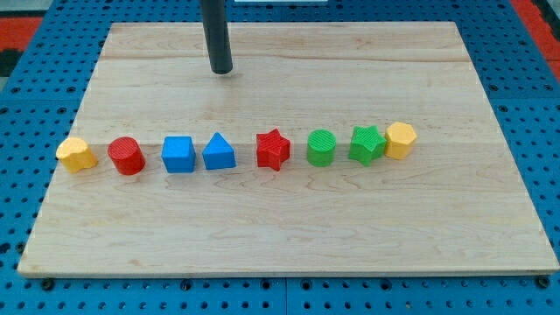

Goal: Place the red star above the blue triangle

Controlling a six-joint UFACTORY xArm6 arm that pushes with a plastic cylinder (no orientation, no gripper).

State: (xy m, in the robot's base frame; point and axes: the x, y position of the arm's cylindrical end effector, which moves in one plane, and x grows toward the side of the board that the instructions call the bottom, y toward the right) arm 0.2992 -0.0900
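The red star (pixel 272 150) lies in a row of blocks across the middle of the wooden board (pixel 289 227). The blue triangle (pixel 219 152) sits just to its left in the same row, a small gap between them. My tip (pixel 221 71) is near the view's top, well above the blue triangle and up-left of the red star, touching no block.
The row holds, from the view's left: a yellow heart (pixel 76 154), a red cylinder (pixel 127 156), a blue cube (pixel 178 154), then right of the star a green cylinder (pixel 321 147), a green star (pixel 367 144) and a yellow hexagon (pixel 400 139).
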